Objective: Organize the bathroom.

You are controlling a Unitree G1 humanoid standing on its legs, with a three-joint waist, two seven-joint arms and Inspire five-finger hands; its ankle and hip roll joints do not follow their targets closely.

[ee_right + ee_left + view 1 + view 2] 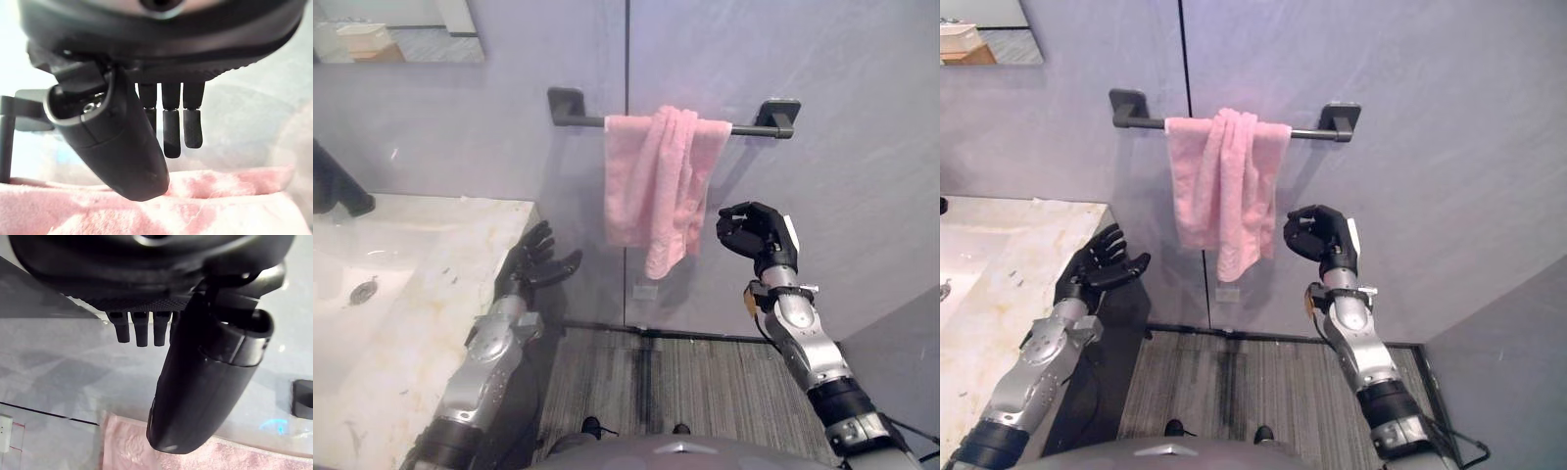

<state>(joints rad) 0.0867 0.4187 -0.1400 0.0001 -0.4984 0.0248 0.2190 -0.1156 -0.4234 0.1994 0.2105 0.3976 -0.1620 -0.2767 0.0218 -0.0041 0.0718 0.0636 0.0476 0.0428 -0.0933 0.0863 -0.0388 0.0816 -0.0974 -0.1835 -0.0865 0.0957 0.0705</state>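
Currently a pink towel (661, 186) hangs bunched over the dark rail (578, 120) on the grey wall; right robot hand (756, 231) is raised just beside its lower edge, apart from it, fingers curled and empty. Left robot hand (530, 262) is spread, empty, beside the marble surface (440, 294) and its sink (352, 284).

You have one pink towel (658, 186) on one dark towel bar (578, 119). You also have one bench (460, 284) with one sink (357, 284), and one mirror (396, 29).
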